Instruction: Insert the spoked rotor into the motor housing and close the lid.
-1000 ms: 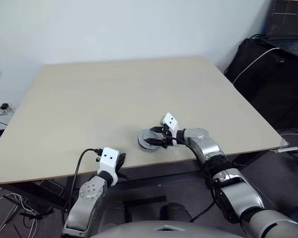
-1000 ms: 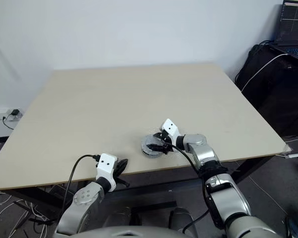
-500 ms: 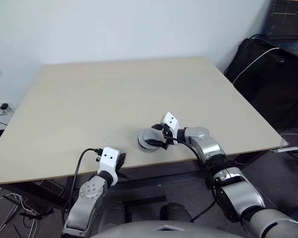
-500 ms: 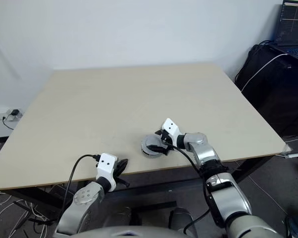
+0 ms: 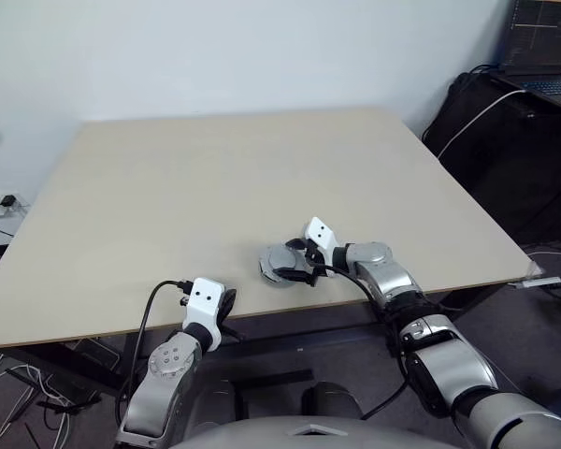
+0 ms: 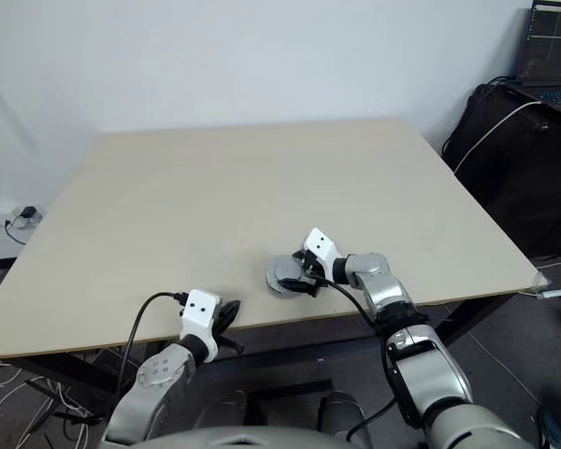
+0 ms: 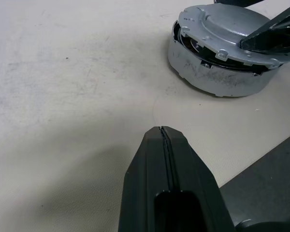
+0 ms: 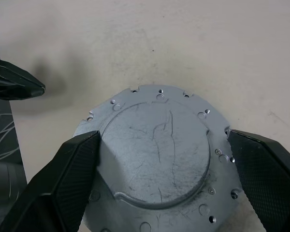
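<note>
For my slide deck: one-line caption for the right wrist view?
Right tool open, its fingers flanking the lid resting on the motor housing.

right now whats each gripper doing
left gripper: closed, empty.
right gripper: open, fingers on either side of the lid, which sits on the housing.

I see a big, pale bench [image 5: 215, 187] in the middle of the picture. One thing sits on it, near its lower edge: the round grey motor housing [image 7: 217, 77]. The lid [image 8: 159, 154] rests on top, a bit tilted, showing a gap.
</note>
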